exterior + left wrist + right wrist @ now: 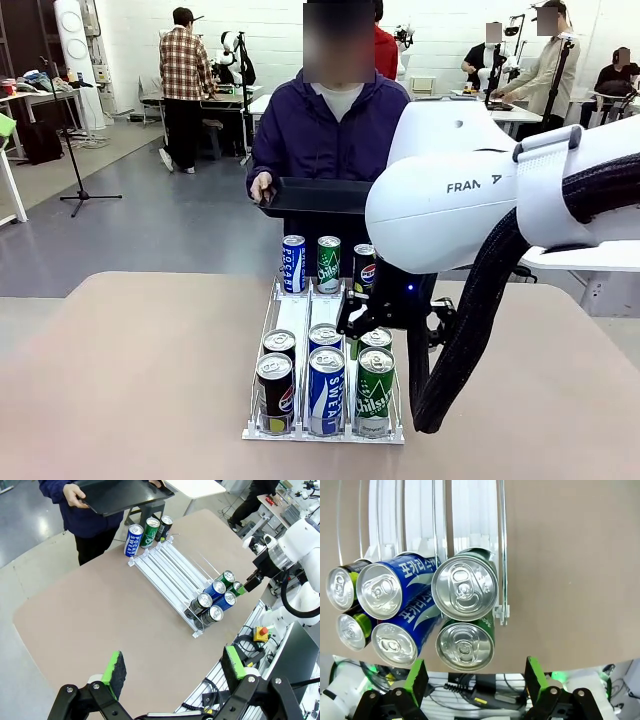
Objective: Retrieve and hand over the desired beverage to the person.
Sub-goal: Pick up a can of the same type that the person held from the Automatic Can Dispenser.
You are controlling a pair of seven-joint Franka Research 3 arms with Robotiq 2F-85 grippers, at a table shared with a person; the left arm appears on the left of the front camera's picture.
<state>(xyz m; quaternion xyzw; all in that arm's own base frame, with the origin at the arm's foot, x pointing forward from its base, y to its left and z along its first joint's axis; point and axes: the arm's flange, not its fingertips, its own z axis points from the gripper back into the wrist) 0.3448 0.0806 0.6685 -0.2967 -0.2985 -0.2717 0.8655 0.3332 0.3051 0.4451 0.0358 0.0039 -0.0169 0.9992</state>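
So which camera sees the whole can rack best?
The left wrist view: the can rack lies whole, end to end. In the front view the right arm hides part. The right wrist view looks close at one end.

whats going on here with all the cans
The right gripper hangs open above the green cans at the near end of the white rack, holding nothing. The left gripper is open too, well away from the rack. Across the table the person holds a black tray.
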